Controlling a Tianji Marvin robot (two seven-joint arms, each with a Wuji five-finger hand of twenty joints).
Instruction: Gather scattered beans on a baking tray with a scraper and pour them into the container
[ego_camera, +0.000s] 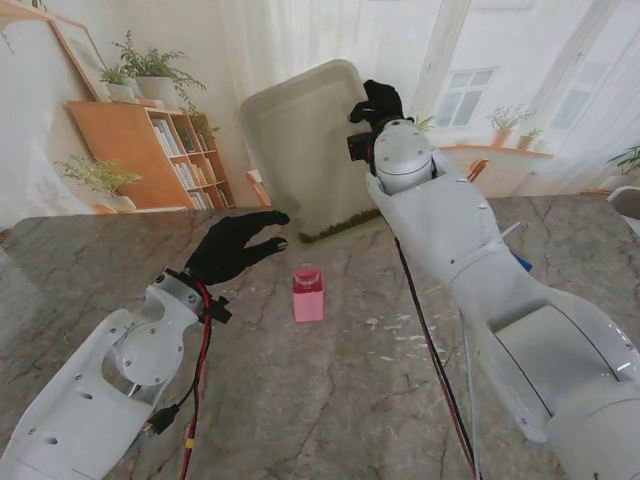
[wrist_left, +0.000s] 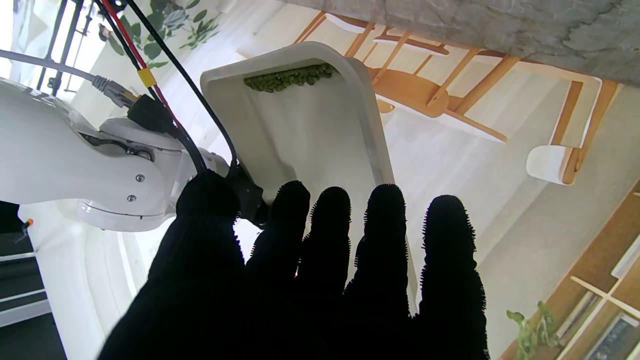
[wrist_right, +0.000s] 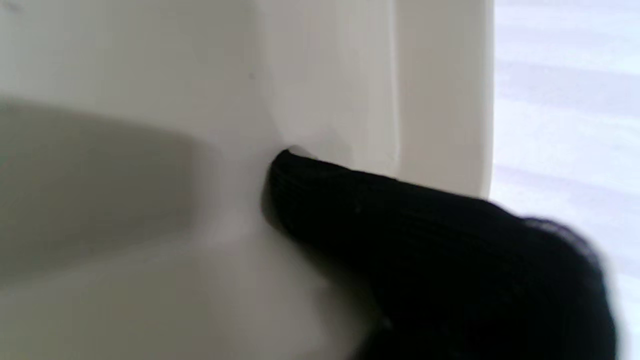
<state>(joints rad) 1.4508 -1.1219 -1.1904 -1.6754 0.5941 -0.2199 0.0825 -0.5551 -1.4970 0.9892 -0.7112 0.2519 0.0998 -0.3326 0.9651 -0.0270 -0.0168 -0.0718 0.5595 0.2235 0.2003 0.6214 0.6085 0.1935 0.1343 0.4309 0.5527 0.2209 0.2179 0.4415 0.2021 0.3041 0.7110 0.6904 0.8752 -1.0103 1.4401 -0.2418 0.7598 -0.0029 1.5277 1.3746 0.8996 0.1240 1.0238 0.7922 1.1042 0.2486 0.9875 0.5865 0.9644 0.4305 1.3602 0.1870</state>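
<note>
So the right robot hand (ego_camera: 378, 101) has the baking tray (ego_camera: 300, 150) tipped up nearly on end, gripping it at the high corner. In the right wrist view a black-gloved finger (wrist_right: 320, 190) is pressed flat against the tray's inner wall just inside the rim, so it's clamped on the tray edge. The tray's low edge is up in the air, well clear of the marble worktop (ego_camera: 330, 400).

The beans (ego_camera: 340, 228) have all slid down into a green strip along that low edge. From the left wrist camera they show as a tight clump (wrist_left: 290, 77) packed into the tray's end wall, with the rest of the tray floor bare.

The left robot hand (ego_camera: 232, 248) hovers just beside the tray's low corner, on the side away from the right arm, palm down, fingers (wrist_left: 385, 220) stretched out straight and a little apart, holding nothing.

The pink container (ego_camera: 308, 292) stands upright on the worktop, nearer to me than the tray's low edge and lower than the bean strip, not touching the tray. There are a few pale specks (ego_camera: 400, 325) on the worktop beside the container, too small to identify.
</note>
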